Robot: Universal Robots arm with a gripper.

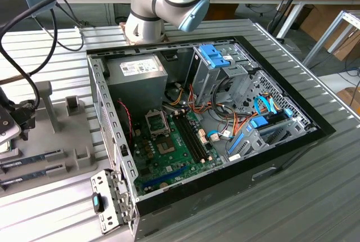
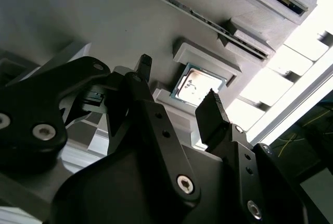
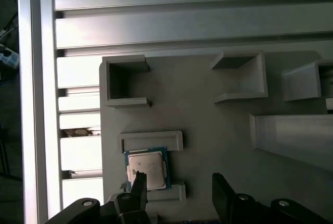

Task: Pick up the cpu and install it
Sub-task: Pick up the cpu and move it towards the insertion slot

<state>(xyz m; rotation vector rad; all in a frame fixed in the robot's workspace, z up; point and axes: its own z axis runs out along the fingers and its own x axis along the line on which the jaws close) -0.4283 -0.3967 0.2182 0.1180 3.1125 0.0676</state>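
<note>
the cpu (image 3: 147, 168) is seen lying flat in a shallow seat of a grey holder plate (image 3: 208, 130), bracketed by two low raised lips – silver top up, with a thin coloured rim showing around it. the plate is carried on the ribbed metal worktop (image 3: 182, 26). the gripper (image 3: 179, 182) is held over this seat with its fingers (image 3: 222, 193) spread wide and nothing gripped between them. in the first wrist view one fingertip is seen overlapping the edge of the chip, while the other is set well out to the side over bare plate; whether contact is made cannot be told. in the second wrist view the cpu (image 2: 196, 84) is framed in the gap of the gripper (image 2: 178, 76).

in the exterior view an open computer case (image 1: 281, 157) is laid on the worktop – its green motherboard (image 1: 147, 149) is exposed, with the socket (image 1: 156, 121) standing open.
</note>
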